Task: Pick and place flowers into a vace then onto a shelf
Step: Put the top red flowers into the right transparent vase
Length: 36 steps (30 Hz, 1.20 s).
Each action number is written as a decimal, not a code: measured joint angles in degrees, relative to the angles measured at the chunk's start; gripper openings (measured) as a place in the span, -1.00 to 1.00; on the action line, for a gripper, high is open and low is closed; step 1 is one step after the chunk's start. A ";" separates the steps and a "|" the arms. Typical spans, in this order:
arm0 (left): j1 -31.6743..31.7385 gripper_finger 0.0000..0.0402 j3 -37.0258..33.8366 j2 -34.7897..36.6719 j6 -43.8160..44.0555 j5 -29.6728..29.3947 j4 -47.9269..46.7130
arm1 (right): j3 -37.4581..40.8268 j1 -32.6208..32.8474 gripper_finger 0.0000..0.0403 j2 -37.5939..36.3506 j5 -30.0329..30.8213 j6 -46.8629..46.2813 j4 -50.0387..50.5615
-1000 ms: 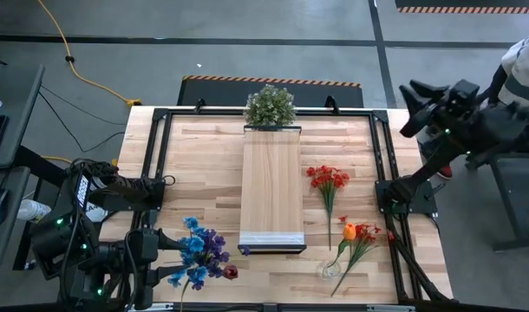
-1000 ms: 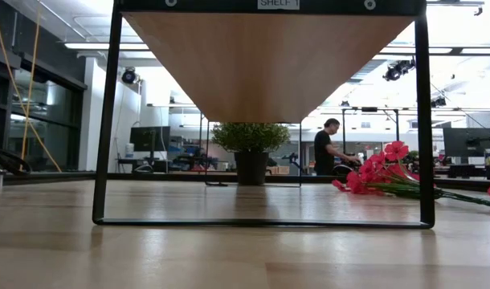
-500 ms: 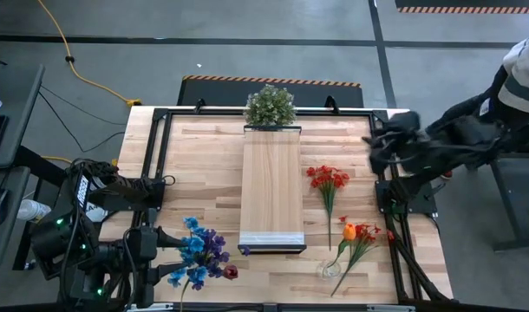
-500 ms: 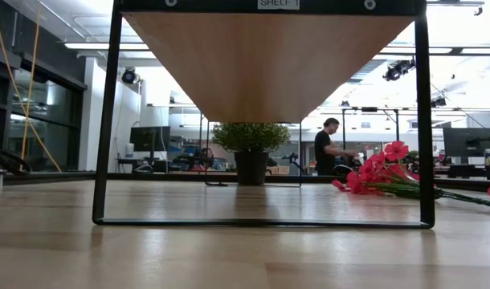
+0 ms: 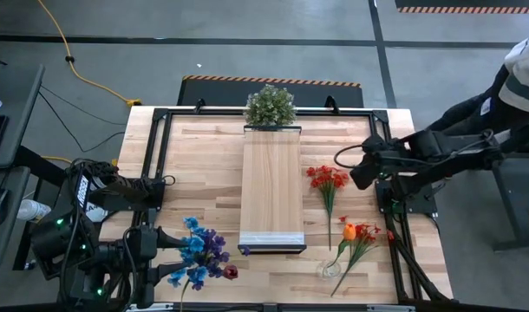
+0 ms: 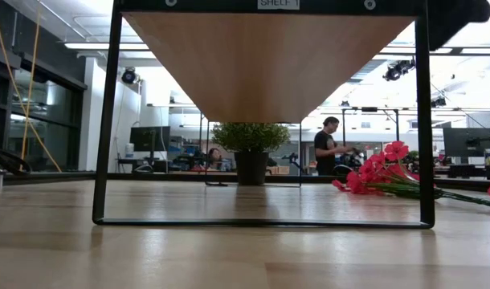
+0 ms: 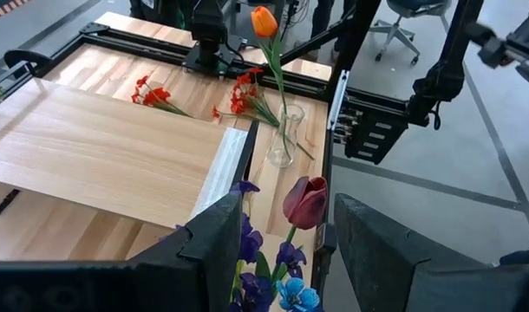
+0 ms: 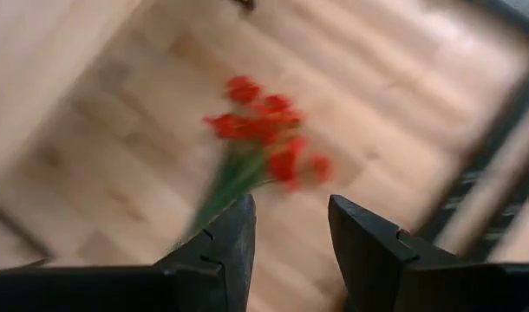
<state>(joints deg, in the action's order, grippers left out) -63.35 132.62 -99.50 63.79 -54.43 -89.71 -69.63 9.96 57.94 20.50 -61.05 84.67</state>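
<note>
your butcher-block table (image 5: 204, 165) fills the middle of the high view, with a black frame (image 5: 160, 147) around its edge. the shelf (image 5: 271, 186) runs lengthwise down the centre of it, raised on thin black legs, its pale metallic end toward the near edge; in the low view you are looking under its wooden underside. a bushy green plant (image 5: 270, 105) stands at the shelf's far end.

your right arm reaches in from the right side, over the table's right edge. the right gripper (image 5: 362, 169) hangs just beside the bright red flowers (image 5: 328, 179), above and to their right, not touching them. its wrist view shows the two dark fingers (image 8: 225, 251) parted with a clear gap, nothing between them, and the red blooms beyond the gap.

your left arm sits folded at the table's near left corner. the left gripper (image 7: 282, 251) is high there, its fingers standing apart; the blue and purple flowers (image 5: 199, 253) with a dark red bloom (image 7: 306, 201) show in the gap, but you cannot tell whether the pads press on the stems.

the orange flowers (image 5: 358, 234) lie near the right front corner, with stems running to a small clear glass vase (image 5: 329, 269); in the left wrist view it stands upright with an orange bloom rising from it.

a person (image 6: 324, 148) stands in the room behind.
</note>
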 joint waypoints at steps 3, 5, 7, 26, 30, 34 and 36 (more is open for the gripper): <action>0.00 0.08 0.00 0.00 0.00 -0.02 0.00 | 3.98 0.02 -0.32 -2.37 -4.20 -1.28 -7.14; 0.00 0.08 0.00 0.00 0.00 -0.02 0.00 | 6.29 0.04 -0.32 -3.69 -6.51 -3.23 -10.71; 0.00 0.08 0.00 0.00 0.00 -0.02 0.00 | 8.44 -0.02 -0.32 -4.26 -9.41 -4.90 -13.84; 0.00 0.08 0.00 0.00 -0.38 -0.03 -0.04 | 19.94 0.07 -0.32 1.89 -23.27 -14.14 -28.94; 0.00 0.08 0.00 0.00 -0.46 -0.02 -0.28 | 19.94 0.07 -0.32 4.02 -24.04 -16.90 -29.45; 0.00 0.08 0.00 0.00 -0.48 -0.02 -0.26 | 19.94 0.09 -0.32 6.79 -25.09 -17.40 -30.28; 0.00 0.08 0.00 0.00 -0.48 -0.03 -0.26 | 19.94 0.09 -0.32 8.34 -25.34 -17.23 -30.74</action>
<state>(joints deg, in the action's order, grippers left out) -63.35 132.62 -99.50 63.31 -54.46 -89.97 -49.69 10.04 66.27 -4.84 -78.28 53.93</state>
